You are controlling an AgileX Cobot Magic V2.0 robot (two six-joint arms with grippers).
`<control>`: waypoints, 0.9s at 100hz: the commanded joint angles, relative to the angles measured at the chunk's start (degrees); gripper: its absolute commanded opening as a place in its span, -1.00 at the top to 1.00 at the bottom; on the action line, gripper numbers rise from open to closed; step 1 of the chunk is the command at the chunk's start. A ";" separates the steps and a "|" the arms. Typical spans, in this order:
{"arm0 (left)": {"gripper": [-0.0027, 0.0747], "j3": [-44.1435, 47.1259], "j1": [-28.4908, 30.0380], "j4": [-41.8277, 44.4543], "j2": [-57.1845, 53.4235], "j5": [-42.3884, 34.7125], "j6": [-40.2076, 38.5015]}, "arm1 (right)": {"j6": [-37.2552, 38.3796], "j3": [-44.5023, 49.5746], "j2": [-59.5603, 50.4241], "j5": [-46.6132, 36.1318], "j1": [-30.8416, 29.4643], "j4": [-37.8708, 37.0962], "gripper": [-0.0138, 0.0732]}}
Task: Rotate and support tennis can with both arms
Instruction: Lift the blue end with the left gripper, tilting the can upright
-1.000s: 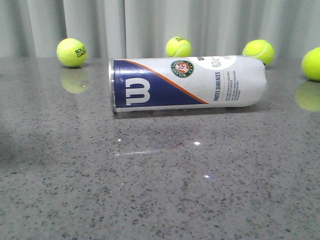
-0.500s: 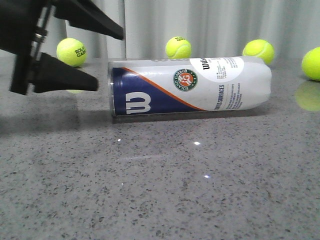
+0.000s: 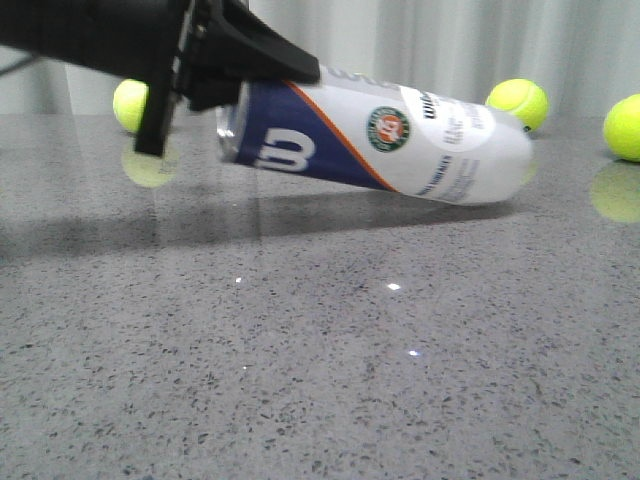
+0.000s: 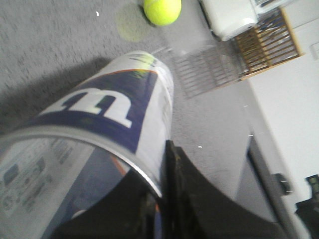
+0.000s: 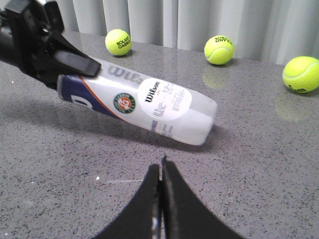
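Note:
The tennis can is white with a navy "W" panel and an orange stripe. It lies tilted, its left rim end raised and its right end on the grey table. My left gripper is shut on the raised end, one black finger lying over the can's top. The left wrist view shows the can close up beside a finger. My right gripper is shut and empty above the table, apart from the can on its near side. It is out of the front view.
Yellow-green tennis balls lie along the back by the curtain: one behind my left arm, one at the back right and one at the right edge. The right wrist view shows three balls.
My left gripper came in from the left, closed on the can's left end and lifted it. The can went from lying flat to tilted.

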 commanded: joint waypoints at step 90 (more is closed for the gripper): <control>0.98 -38.06 -17.07 83.28 -7.94 21.81 -31.70 | -0.07 -1.42 0.41 3.21 -0.11 -0.65 0.82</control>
